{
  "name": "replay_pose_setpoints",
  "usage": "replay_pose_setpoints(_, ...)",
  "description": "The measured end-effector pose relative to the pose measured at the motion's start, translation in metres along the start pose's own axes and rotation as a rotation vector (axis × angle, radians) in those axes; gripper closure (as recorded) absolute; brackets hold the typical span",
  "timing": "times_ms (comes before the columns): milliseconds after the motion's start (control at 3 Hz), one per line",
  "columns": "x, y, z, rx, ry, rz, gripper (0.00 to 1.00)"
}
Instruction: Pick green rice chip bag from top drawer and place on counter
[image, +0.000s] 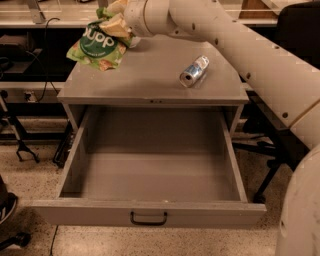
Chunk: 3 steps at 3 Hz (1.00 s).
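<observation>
The robot's pale arm (240, 45) is reaching in from the right, across the top of the cabinet; the gripper (116, 21) is sitting over the back left corner of the counter (150, 82); its fingers are letting go of the crumpled top of the green rice chip bag (99, 46), and the bag is still up at them with its dark green round patch and white lettering facing the room; the bag's lower edge is sitting over the counter's left rear corner, partly past the left edge, and from here I cannot tell whether it is touching the metal or hanging just above it; a silver-blue can (194, 71) is lying on its side on the right part of the counter, well apart from the bag, its open end pointing towards the front left; below the counter the top drawer (75, 165) is standing pulled far out, its grey walls and floor showing, with the black handle (148, 218) in the middle of its front panel; the cabinet is standing on a speckled floor (30, 175); black cables (46, 75) are trailing down on the left beside it
</observation>
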<state>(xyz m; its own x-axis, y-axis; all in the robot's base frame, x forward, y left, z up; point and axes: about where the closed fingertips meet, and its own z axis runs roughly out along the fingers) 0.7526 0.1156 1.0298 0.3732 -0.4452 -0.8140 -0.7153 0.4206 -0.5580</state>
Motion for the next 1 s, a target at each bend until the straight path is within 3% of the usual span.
replay_pose_setpoints(333, -0.0012, 0.0022, 0.0025, -0.004, -0.002, 0.0, 0.19)
replay_pose_setpoints(667, -0.0018, 0.004, 0.0042, -0.008, -0.004, 0.0, 0.0)
replay_pose_setpoints(1000, -0.0019, 0.004, 0.0043, -0.008, -0.004, 0.0, 0.0)
